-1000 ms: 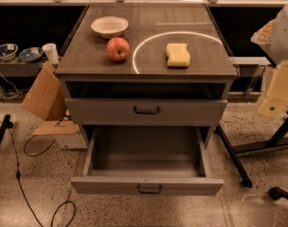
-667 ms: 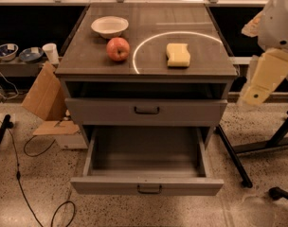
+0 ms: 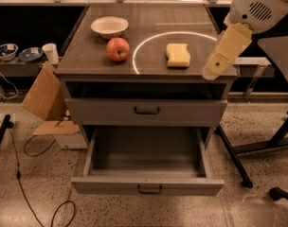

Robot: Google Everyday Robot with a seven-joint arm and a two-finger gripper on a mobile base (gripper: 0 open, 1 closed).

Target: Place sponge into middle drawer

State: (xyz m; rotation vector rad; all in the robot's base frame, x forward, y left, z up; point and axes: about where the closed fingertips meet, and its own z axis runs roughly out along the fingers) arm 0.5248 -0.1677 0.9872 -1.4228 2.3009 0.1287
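The pale yellow sponge [image 3: 178, 55] lies flat on the cabinet top, right of centre, inside a bright ring of light. The middle drawer [image 3: 94, 150] is pulled out at the bottom of the cabinet; its grey floor is bare. My gripper [image 3: 213, 70] hangs from the white arm at the upper right, slanting down and left. Its tip is over the right edge of the cabinet top, a short way right of the sponge and not touching it. It holds nothing that I can see.
A red apple [image 3: 118, 49] and a white bowl [image 3: 109, 26] sit on the left half of the top. A closed grey drawer front [image 3: 146, 110] is above the open drawer. Cardboard [image 3: 43, 98] and cables lie on the floor at left. Black stand legs [image 3: 236, 160] are at right.
My gripper has swung left and slightly up, from off the cabinet's right side to over its top right edge. The sponge, apple and drawer have not moved.
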